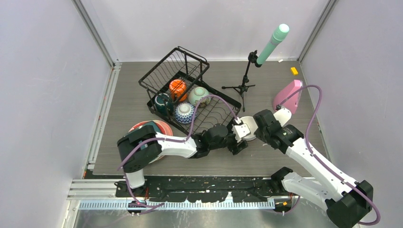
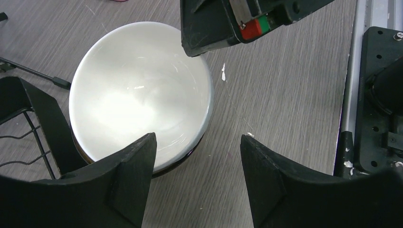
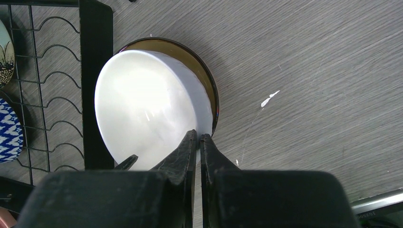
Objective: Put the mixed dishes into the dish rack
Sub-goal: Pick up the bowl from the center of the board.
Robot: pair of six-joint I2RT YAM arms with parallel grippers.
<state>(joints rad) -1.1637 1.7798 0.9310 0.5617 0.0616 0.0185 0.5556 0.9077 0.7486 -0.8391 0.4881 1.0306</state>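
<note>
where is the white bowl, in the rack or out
Out. The white bowl rests tipped inside a brown bowl on the table, just beside the rack.

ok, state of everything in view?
dish rack, partly loaded
orange mug, in rack
dark green mug, in rack
mint bowl, in rack
blue-patterned bowl, in rack
white bowl, sitting in tan bowl, not racked
tan bowl, on table beside rack
plates, stacked on table, not racked
right hand, shut on white bowl's rim
left hand, open over white bowl
</note>
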